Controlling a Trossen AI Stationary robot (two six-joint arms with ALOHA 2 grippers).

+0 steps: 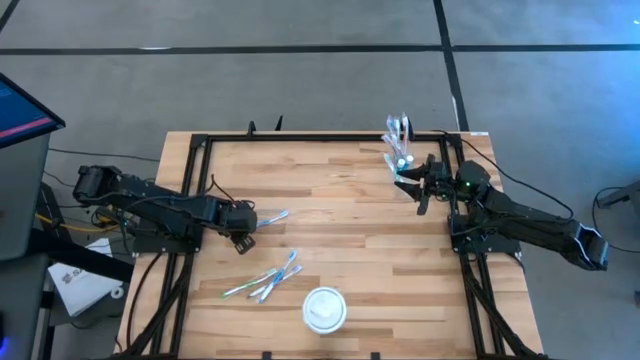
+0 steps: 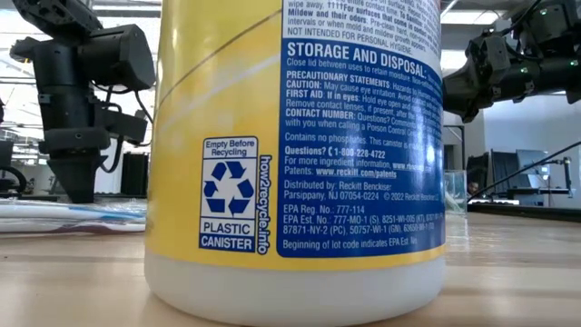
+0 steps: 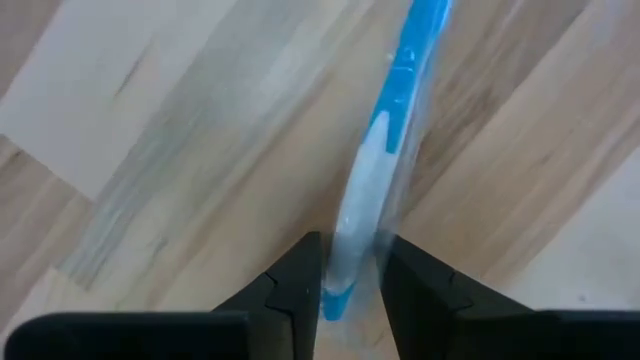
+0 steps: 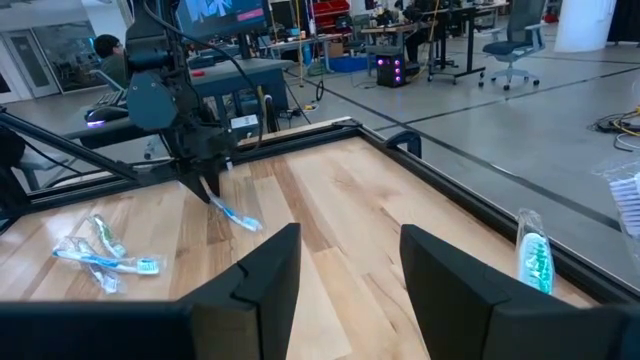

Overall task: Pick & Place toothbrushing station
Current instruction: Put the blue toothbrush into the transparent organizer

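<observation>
Two dark arms work over a pale wooden-plank counter (image 1: 340,215) with a black frame. In the lower middle of the high view lies a round white bowl-like disc (image 1: 324,308); in the low view it reads as a tall yellow-and-blue plastic canister (image 2: 295,154) filling the centre and blocking most of the counter behind it. Just up and left of the disc, a loose bundle of slim pastel toothbrushes in clear wrappers (image 1: 265,281) lies flat, long axes running from lower left to upper right.

At left centre, the left gripper (image 1: 243,231) is about to grasp a blue-and-white wrapped toothbrush (image 1: 272,217). In the left wrist view its two dark fingers (image 3: 300,285) stand open around one end of the brush (image 3: 385,150), whose long axis runs straight away from them, close over the counter.

At upper right, near the counter's far edge, a small clear tumbler (image 1: 400,150) holds upright brushes. The right gripper (image 1: 418,185) hangs just below it; its fingers (image 4: 262,272) stand partly open, holding nothing.
</observation>
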